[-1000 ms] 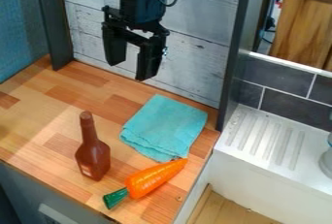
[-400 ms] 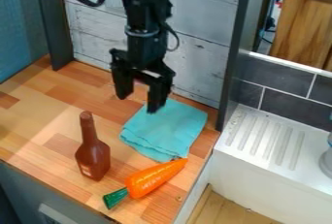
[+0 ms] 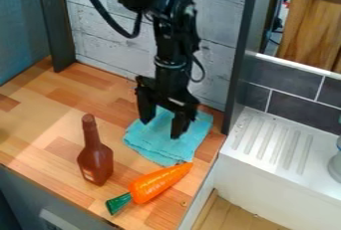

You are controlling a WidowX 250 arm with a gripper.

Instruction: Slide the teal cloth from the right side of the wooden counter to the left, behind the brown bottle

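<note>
The cloth [image 3: 162, 148] lies flat on the counter [image 3: 40, 119], right of the bottle [image 3: 95, 162], its near corner by the carrot [image 3: 158, 183]. Over its far part hangs the gripper [image 3: 162, 128], fingers wide apart, holding nothing; whether they touch cloth, I cannot tell.

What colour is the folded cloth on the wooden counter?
The cloth is turquoise, as the camera view shows.
</note>
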